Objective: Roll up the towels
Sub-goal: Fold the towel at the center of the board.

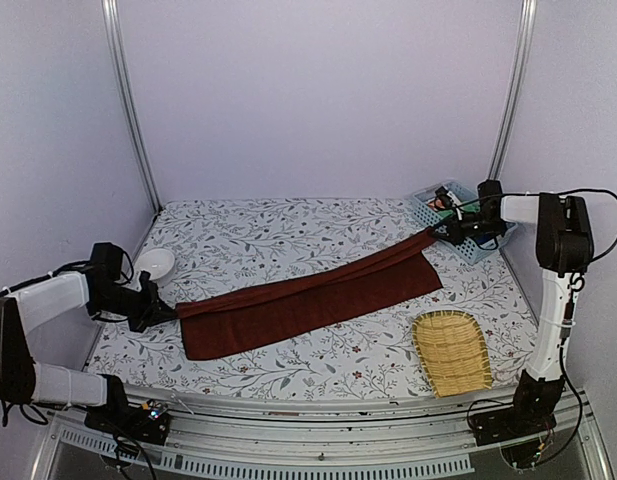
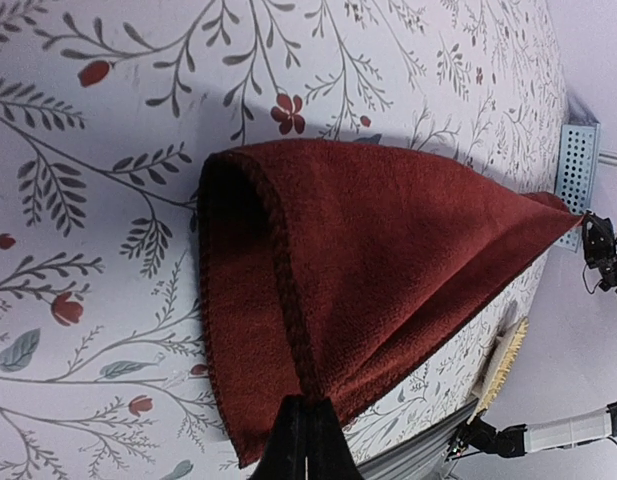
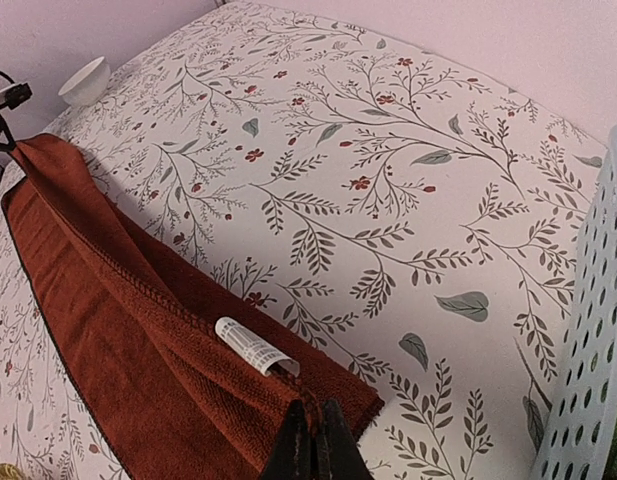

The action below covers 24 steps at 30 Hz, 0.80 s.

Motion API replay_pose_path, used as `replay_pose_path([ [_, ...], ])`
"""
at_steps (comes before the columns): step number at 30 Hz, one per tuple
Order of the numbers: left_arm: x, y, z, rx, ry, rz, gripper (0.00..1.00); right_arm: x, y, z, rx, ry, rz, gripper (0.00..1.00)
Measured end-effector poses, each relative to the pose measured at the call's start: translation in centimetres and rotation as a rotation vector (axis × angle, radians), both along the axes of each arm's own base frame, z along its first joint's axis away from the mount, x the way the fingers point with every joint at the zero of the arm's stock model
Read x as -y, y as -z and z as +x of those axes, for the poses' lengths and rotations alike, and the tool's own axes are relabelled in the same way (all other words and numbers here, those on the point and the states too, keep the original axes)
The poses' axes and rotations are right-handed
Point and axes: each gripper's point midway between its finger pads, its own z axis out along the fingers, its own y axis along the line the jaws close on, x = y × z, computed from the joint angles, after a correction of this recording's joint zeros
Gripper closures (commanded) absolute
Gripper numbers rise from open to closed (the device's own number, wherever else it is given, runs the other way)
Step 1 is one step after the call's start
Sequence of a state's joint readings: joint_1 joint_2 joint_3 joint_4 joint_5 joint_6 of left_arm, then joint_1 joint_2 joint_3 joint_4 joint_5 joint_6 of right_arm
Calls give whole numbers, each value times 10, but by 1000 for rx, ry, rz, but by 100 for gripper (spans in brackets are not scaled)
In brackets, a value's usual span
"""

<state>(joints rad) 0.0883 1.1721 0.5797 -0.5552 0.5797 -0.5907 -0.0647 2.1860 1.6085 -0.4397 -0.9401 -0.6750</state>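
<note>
A dark reddish-brown towel lies stretched as a long folded strip across the floral table, from the left edge to the far right. My left gripper is shut on its left end; in the left wrist view the stitched hem runs into the closed fingertips. My right gripper is shut on the towel's far right corner, and the right wrist view shows the red cloth pinched at the fingertips beside a white care label. Only this one towel is in view.
A white bowl stands at the left behind the left gripper. A woven bamboo tray lies at the front right. A light blue perforated basket sits at the back right, close behind the right gripper; its wall fills the right wrist view's edge.
</note>
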Motion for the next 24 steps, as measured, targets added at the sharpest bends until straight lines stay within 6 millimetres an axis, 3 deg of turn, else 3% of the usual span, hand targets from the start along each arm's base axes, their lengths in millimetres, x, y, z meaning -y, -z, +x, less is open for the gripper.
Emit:
replay_pose_path([
  [17, 11, 13, -23, -62, 54, -38, 100, -2, 4, -27, -49, -90, -36, 96],
  [24, 16, 14, -36, -101, 88, -44, 100, 3, 16, -37, -106, -85, -84, 97],
])
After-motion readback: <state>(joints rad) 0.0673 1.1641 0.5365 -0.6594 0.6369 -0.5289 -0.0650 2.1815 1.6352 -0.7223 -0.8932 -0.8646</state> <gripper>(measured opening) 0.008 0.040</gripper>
